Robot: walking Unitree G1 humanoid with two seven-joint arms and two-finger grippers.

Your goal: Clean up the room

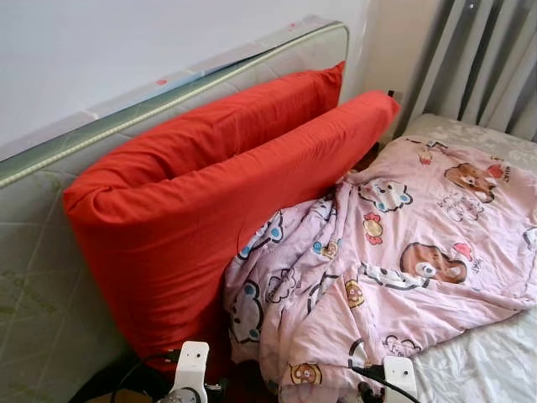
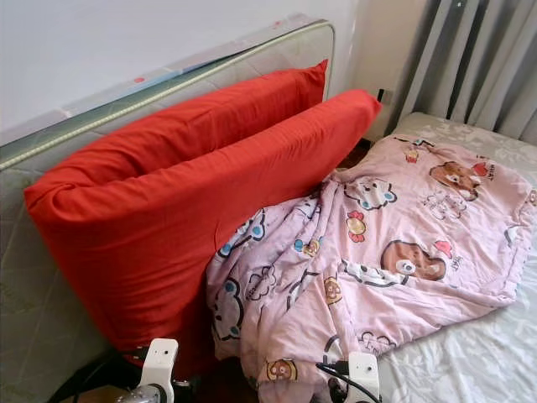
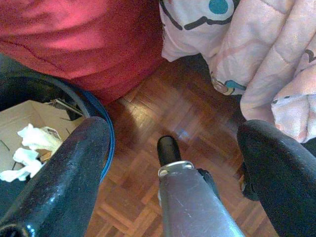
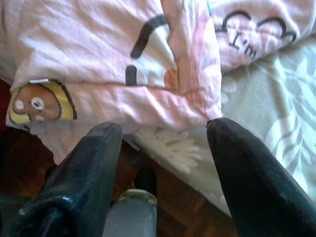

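A pink cartoon-print quilt [image 1: 394, 252] lies crumpled across the bed, its near corner hanging over the edge. One long red cushion [image 1: 210, 193], folded double, leans against a mattress stood on edge [image 1: 50, 159] by the wall. My left gripper [image 3: 173, 143] hangs open above the parquet floor [image 3: 168, 113], between the red cushion [image 3: 74, 34] and the quilt's hanging edge [image 3: 256, 59]. My right gripper [image 4: 163, 133] is open right at the quilt's hem [image 4: 123, 98], just above the bed sheet [image 4: 266, 98]. Both wrists show low in the eye views, at the bed's near edge.
A blue-rimmed bin [image 3: 101, 123] holding a cardboard box with white tissue [image 3: 29, 143] sits on the floor beside the left gripper. Grey curtains [image 1: 487, 59] hang at the back right. The pale floral sheet [image 1: 495, 353] is bare at the near right.
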